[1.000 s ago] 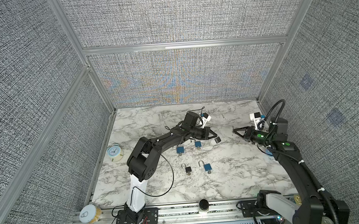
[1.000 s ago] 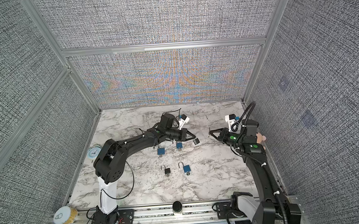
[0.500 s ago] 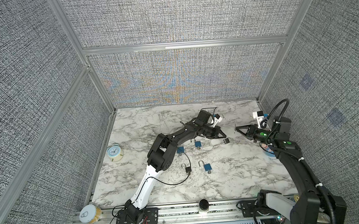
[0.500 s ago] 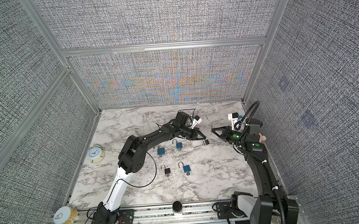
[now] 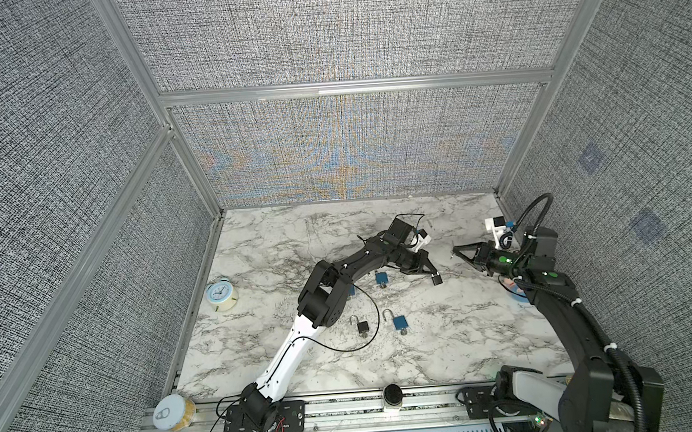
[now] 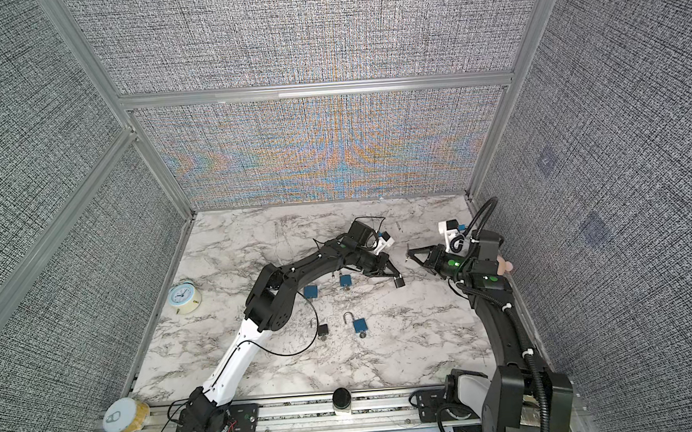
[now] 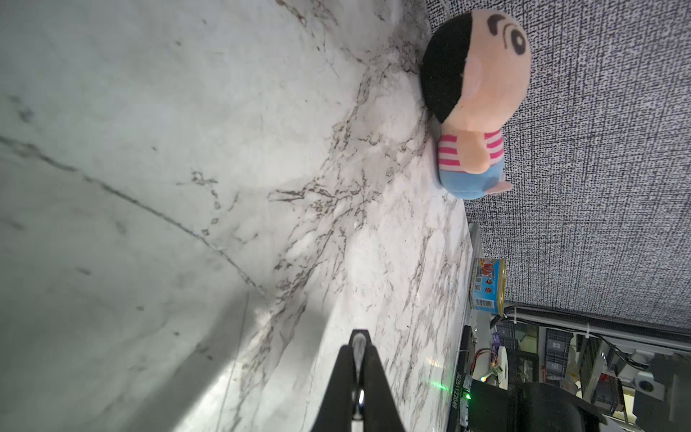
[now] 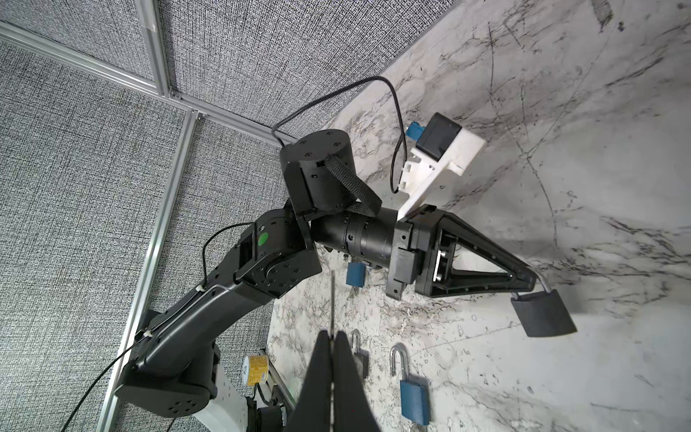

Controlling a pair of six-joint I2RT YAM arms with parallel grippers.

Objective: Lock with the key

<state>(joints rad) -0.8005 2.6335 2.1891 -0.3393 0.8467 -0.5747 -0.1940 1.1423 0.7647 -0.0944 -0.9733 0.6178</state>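
The left claw [image 5: 431, 272] is clamped shut on the silver shackle [image 8: 543, 283] of a black padlock [image 5: 437, 280]. The padlock hangs off the fingertips above the counter [image 5: 449, 343], its body tilted and apparently free to swing. Only one leg of the shackle is seen entering the body, so the lock looks open, though the claw hides the other leg. Nearer the front edge a blue padlock [image 5: 400, 323] lies open on the marble, out of the way.

Across a short gap to the right, the right claw [image 5: 456, 253] is closed on a thin metal blade, the key [image 8: 332, 299]. The key juts straight out past the fingertips toward the hanging lock, near it but not touching.

The step in hand appears to be lowering the padlock to the marble to let it go. No view shows the keyhole.

- **Left arm:** it should first bring the lock down gently onto the marble and then let go. A lock pinned only by its shackle is likely to pivot away under a push.
- **Right arm:** it should keep the blade clear of the lock while it is being set down.
- **Risk:** a sideways shove could twist the key in its grip.
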